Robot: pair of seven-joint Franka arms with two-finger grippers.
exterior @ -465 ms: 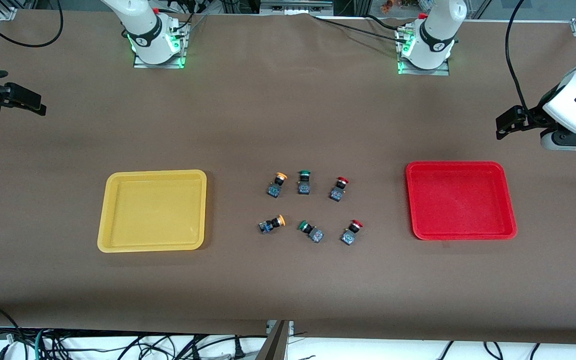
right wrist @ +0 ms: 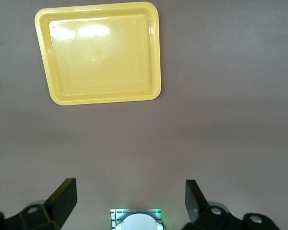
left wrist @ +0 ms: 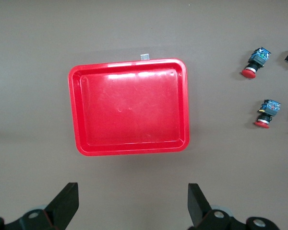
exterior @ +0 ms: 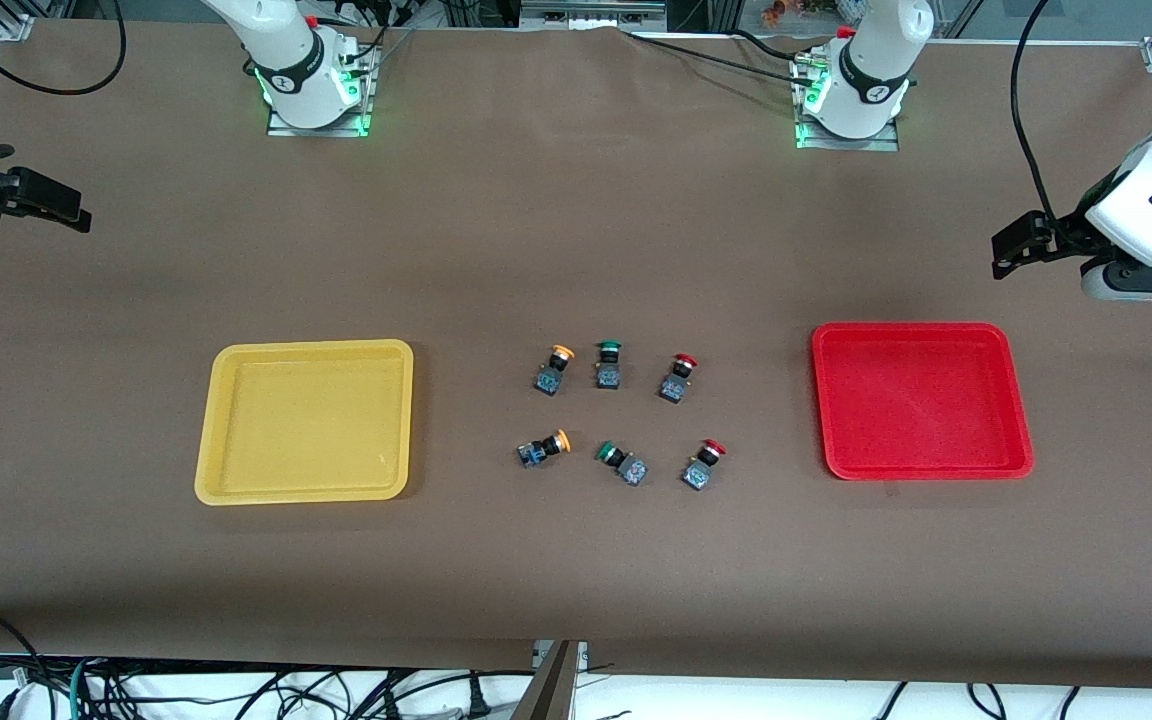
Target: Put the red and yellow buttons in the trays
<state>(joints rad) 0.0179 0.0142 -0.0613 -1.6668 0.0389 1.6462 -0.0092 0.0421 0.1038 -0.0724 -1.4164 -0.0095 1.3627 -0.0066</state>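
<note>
Six small switches lie mid-table between the two empty trays. Two have yellow caps (exterior: 556, 368) (exterior: 544, 449), two have red caps (exterior: 678, 378) (exterior: 704, 465), and two have green caps (exterior: 608, 365) (exterior: 622, 462). The yellow tray (exterior: 306, 420) lies toward the right arm's end and shows in the right wrist view (right wrist: 101, 52). The red tray (exterior: 921, 400) lies toward the left arm's end and shows in the left wrist view (left wrist: 129, 105) with both red buttons (left wrist: 256, 62) (left wrist: 267, 112). My left gripper (exterior: 1011, 245) (left wrist: 133, 206) is open and empty, up over bare table beside the red tray. My right gripper (exterior: 46, 205) (right wrist: 129, 199) is open and empty, at the table's right-arm end.
The brown cloth table (exterior: 576, 560) has bare room around both trays and the switches. The arm bases (exterior: 311, 90) (exterior: 851, 100) stand along the edge away from the front camera. Cables hang below the table's near edge.
My right gripper has shifted very slightly. The buttons, the trays and the left arm are as before.
</note>
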